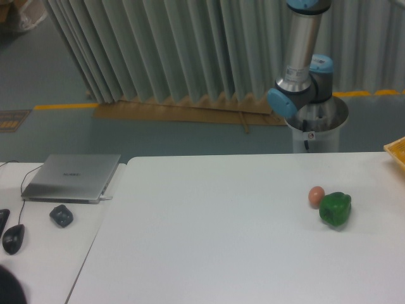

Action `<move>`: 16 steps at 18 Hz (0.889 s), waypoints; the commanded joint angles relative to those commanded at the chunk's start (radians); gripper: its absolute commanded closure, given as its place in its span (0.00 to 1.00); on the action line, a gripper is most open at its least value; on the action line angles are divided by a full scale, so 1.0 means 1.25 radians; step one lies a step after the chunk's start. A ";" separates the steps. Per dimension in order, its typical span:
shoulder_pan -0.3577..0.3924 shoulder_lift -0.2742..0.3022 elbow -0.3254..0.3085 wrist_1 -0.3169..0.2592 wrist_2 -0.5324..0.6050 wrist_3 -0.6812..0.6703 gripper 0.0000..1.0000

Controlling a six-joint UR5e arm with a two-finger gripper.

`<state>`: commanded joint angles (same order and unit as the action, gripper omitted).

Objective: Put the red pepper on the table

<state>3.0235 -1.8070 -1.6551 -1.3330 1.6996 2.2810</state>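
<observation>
White tabletop [209,240] holds only a yellow-orange container at the right edge, a green pepper [335,209] and a small orange-pink ball [316,196] touching it at its ten o'clock — no red pepper shows anywhere, nor does the gripper, so its state cannot be told. Only the arm [302,63] shows, at one o'clock. Judging by kind, the pepper would be light, glossy, slippery — best gripped across its lumpy shoulders.

You're looking at a dim, cool, greenish-tinted view, soft and grainy throughout, with even overhead light that leaves only a faint shadow under the green pepper [335,209] on the table [209,240], and a blurred dark blob at 8 o'clock.
</observation>
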 joint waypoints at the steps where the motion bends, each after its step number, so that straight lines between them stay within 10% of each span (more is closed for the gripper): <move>1: -0.001 -0.002 -0.001 -0.002 0.021 0.001 0.00; 6: 0.000 -0.012 -0.038 -0.016 0.075 -0.016 0.00; 12: 0.074 -0.010 -0.050 -0.029 -0.074 -0.315 0.00; 16: 0.099 -0.011 -0.042 -0.032 -0.097 -0.330 0.00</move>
<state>3.1477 -1.8208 -1.7073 -1.3729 1.5785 1.8684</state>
